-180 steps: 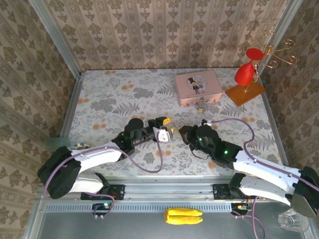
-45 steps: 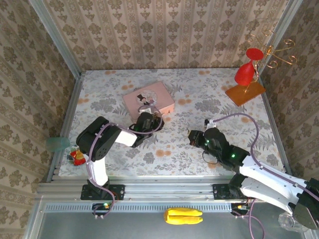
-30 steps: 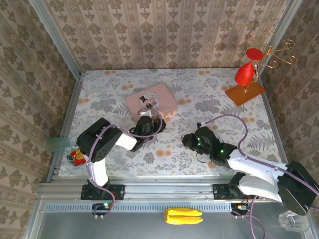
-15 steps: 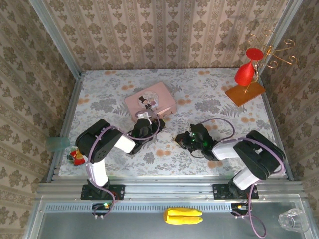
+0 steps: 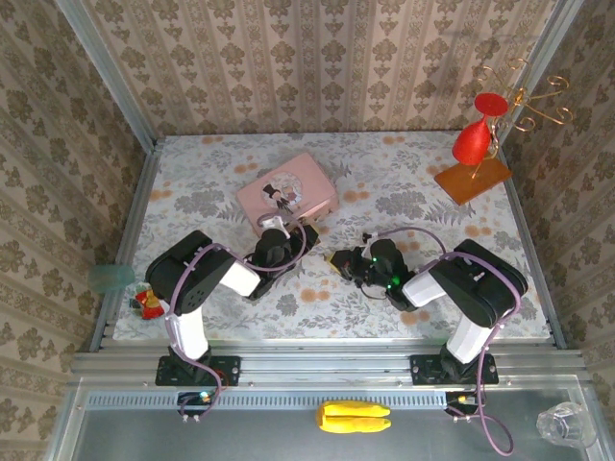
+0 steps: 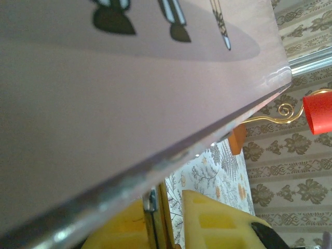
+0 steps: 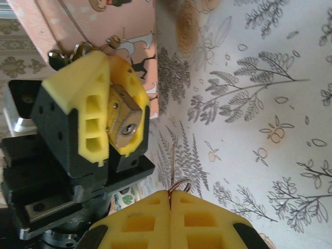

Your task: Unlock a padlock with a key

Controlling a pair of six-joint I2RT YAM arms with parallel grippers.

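- The worktop (image 5: pixel 192 182) carries a floral cloth, and both arms reach in from its near edge and meet near its middle
- A pink tin (image 5: pixel 286 192) lies left of centre, towards the far edge, and is turned at an angle to the edges; in the left wrist view its lid crosses most of the frame, very close to the camera
- A wooden stand (image 5: pixel 471 179) holding a red piece (image 5: pixel 478 134) and curled gold wire sits at the far right corner, well apart from the arms
- The left gripper (image 7: pixel 115 116) is just off the tin's near side; its yellow fingers (image 7: pixel 88 111) are clamped on the padlock
- The right gripper (image 7: pixel 171 199) sits just to the right of the left one and points at it; its yellow fingertips are pressed together, with the key pinched in the seam between them
- The padlock (image 7: pixel 124 123), a small brass block, is held between the left fingers near the worktop's middle, just beside the tin, with its keyhole turned towards the right gripper
- The key (image 7: pixel 173 166) is a thin sliver sticking out from the right fingertips, with a small ring at its base; its tip is near the padlock but not in the keyhole
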